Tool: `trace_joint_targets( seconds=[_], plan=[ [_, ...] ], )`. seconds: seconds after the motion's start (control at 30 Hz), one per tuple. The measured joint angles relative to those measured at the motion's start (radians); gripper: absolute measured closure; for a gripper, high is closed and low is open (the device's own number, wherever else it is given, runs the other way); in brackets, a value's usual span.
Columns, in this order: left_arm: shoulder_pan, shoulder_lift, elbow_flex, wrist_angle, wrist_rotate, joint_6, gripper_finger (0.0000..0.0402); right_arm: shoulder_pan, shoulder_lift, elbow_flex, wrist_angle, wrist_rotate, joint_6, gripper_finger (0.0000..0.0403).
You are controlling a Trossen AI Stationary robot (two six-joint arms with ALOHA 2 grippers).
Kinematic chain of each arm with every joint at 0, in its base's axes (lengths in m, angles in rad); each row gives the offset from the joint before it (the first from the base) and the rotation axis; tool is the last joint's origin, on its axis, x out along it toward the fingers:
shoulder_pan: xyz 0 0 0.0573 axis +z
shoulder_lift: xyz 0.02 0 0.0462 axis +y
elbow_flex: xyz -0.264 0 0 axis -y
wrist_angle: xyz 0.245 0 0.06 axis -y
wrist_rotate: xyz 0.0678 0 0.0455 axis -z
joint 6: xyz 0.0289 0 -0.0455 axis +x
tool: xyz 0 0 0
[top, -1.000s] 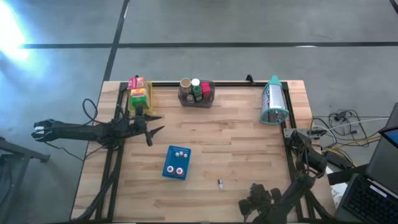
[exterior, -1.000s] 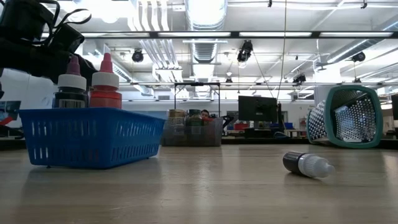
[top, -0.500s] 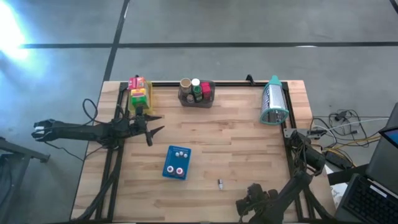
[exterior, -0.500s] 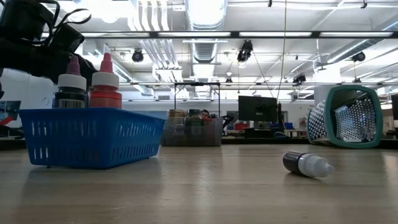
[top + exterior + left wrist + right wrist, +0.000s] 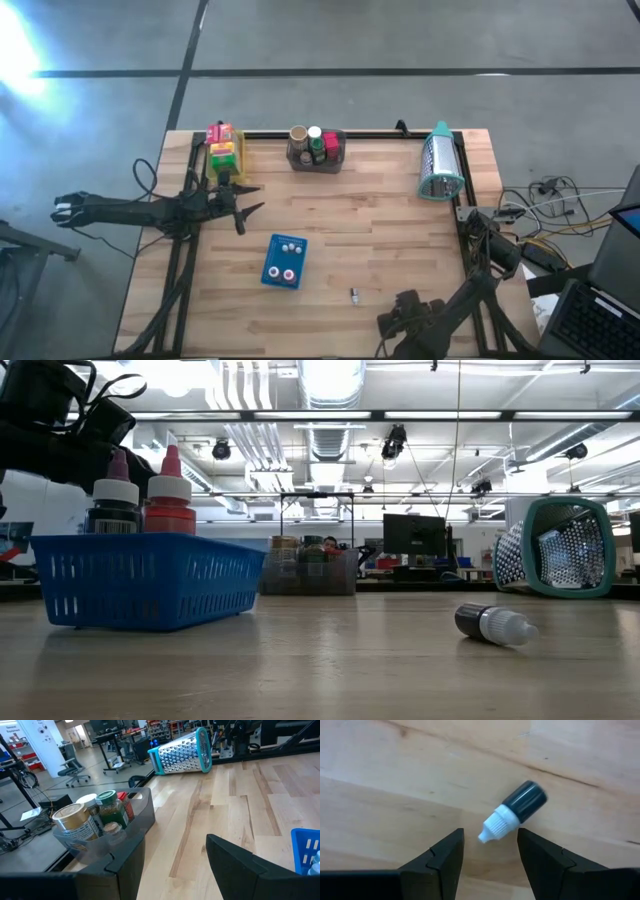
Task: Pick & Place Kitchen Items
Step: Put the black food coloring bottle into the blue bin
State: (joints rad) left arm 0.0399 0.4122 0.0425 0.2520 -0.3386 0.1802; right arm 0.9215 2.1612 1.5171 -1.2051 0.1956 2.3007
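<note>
At the desk's left edge we see the left gripper (image 5: 243, 203) hanging with its jaws apart and empty, near the boxes (image 5: 224, 147) at the far left corner. A blue tray (image 5: 284, 261) holds bottles (image 5: 170, 489). A grey bin (image 5: 317, 152) of cans (image 5: 75, 820) sits at the far edge. Near the front edge a bottle (image 5: 515, 811) lies on its side, the right gripper (image 5: 487, 851) partly open beside it. A grater (image 5: 440, 164) lies by the right edge.

We see a table (image 5: 380, 230) of pale, smooth jointed wood planks with a satin sheen. The blue basket (image 5: 150, 580) looks like moulded plastic lattice. The small bottle (image 5: 517, 810) has a glossy dark body and ribbed white plastic cap. The grater (image 5: 182, 752) shows perforated shiny metal framed in teal plastic; the grey bin (image 5: 117, 837) is translucent smoky plastic.
</note>
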Motion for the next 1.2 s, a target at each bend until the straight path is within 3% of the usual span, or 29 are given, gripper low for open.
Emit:
trace_joint_targets(
  seconds=[0.5,1.2],
  plan=[
    [0.0,0.0,0.0,0.0,0.0,0.0,0.0186,-0.001,-0.002,-0.032,-0.019,-0.007,0.0,0.0239],
    [0.0,0.0,0.0,0.0,0.0,0.0,0.0186,0.012,0.0,-0.055,-0.028,-0.04,-0.013,0.0353]
  ],
)
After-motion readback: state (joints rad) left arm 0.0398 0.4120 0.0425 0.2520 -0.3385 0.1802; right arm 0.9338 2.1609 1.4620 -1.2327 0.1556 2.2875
